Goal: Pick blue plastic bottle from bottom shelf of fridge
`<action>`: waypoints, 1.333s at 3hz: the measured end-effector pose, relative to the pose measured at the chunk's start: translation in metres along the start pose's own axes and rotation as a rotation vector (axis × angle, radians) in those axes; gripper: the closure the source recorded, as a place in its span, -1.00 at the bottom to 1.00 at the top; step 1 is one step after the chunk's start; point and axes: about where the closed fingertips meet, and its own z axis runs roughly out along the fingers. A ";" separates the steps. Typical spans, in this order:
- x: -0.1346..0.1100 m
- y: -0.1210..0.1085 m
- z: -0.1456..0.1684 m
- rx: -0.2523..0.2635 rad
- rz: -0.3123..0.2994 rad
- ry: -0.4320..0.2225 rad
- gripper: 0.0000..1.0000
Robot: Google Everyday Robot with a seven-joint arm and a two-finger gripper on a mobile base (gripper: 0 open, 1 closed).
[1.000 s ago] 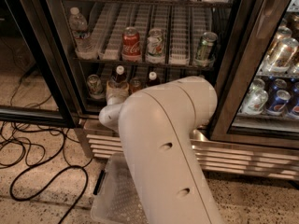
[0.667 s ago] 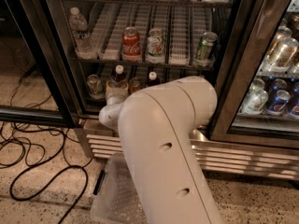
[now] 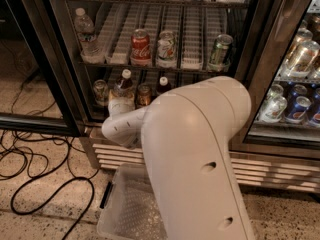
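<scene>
The fridge (image 3: 252, 39) stands open in front of me. On its bottom shelf (image 3: 102, 115) the blue plastic bottle (image 3: 121, 91) stands upright at the left, with a white cap, dark brown shoulders and a pale label. A similar bottle with dark red shoulders (image 3: 162, 85) stands to its right, and small cans (image 3: 144, 94) stand between and beside them. My white arm (image 3: 195, 154) fills the foreground. Its forearm reaches left and up, and my gripper (image 3: 119, 116) sits at the bottle's lower body, mostly hidden behind the wrist.
The upper rack holds a red cola can (image 3: 140, 46), two other cans and a clear water bottle (image 3: 86, 34). The fridge's glass door (image 3: 35, 59) hangs open at left. Black cables (image 3: 45, 184) lie on the floor. A clear plastic bin (image 3: 125, 209) sits below the louvred grille (image 3: 270, 169).
</scene>
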 end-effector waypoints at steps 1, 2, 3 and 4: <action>0.016 0.000 -0.025 -0.004 0.013 0.081 1.00; 0.017 -0.004 -0.027 -0.007 0.017 0.100 1.00; 0.029 -0.007 -0.056 0.004 0.068 0.191 1.00; 0.046 -0.011 -0.102 0.050 0.162 0.311 1.00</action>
